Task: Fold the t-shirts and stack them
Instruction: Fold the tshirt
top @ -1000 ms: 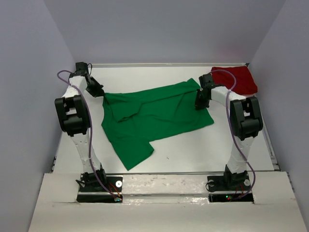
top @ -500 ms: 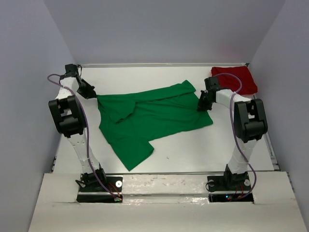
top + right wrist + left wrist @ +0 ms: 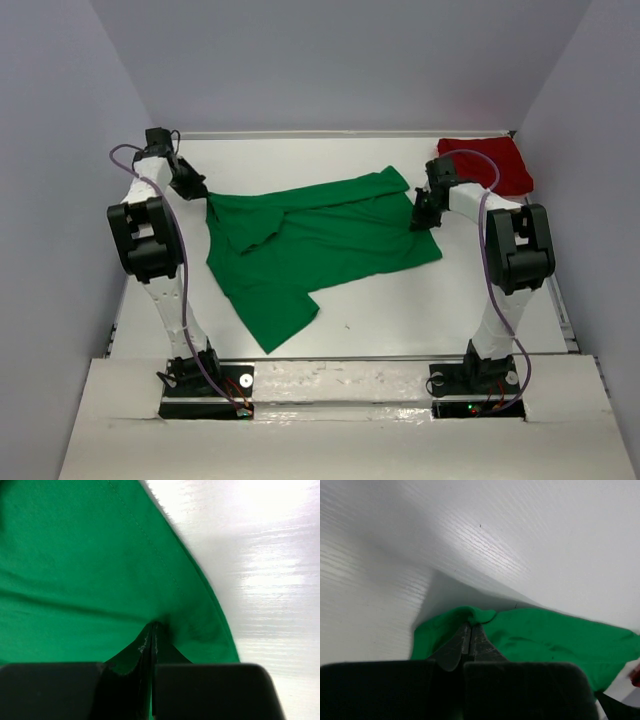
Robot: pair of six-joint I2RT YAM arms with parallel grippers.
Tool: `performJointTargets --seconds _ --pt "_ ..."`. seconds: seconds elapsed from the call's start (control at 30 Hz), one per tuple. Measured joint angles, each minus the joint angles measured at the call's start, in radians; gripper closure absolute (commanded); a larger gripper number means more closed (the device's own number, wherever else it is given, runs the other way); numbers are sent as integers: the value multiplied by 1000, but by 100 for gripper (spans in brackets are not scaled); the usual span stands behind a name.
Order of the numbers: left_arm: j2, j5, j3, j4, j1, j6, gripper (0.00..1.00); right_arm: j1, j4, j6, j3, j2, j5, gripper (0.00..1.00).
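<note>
The green shirt (image 3: 320, 245) lies rumpled on the tabletop (image 3: 400, 310), its long axis stretched between the two pincers. The left pincer (image 3: 200, 192) is clamped on one end, the right pincer (image 3: 421, 220) on the opposite hem. The red shirt (image 3: 490, 165) sits just beyond the right pincer. Wrist views alone show cloth nipped in closed jaws; the overhead alone shows the whole spread.

you have a white table (image 3: 470, 290) under both pairs of fingers. its grain shows ahead of the left fingers (image 3: 452, 655), with 1 tiny dark speck (image 3: 480, 526) well beyond them. glare lies on it to the right of the right fingers (image 3: 142, 652). 3 grey walls (image 3: 340, 60) stand beyond and outside the fingers.
</note>
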Motion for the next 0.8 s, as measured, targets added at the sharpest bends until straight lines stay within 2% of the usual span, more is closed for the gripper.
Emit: performJointTargets --seconds 0.1,0.2,0.33,0.4,0.47,0.5,0.57,0.7,0.8 --pt "-6 -76 3 -4 -52 15 100 10 -55 -37 39 0 3 100" --pt "-17 -114 18 -10 -95 23 100 31 -121 -66 129 0 36 87" --pt "-37 -140 39 -14 -138 31 100 83 -190 -110 319 0 76 52" --pt "-40 -153 45 -16 -142 32 100 101 -212 -129 416 5 75 47" --pt "-40 -164 46 -23 -140 32 100 108 -270 -147 547 39 65 52" --pt "-40 -170 46 -29 -140 32 100 108 -308 -159 644 79 63 63" --pt "-40 -183 46 -36 -140 32 100 106 -341 -177 820 178 60 100" --pt "-40 -202 46 -43 -140 32 100 97 -401 -195 1044 366 52 100" --pt "-40 -216 46 -48 -140 31 100 85 -441 -198 1075 454 36 100"
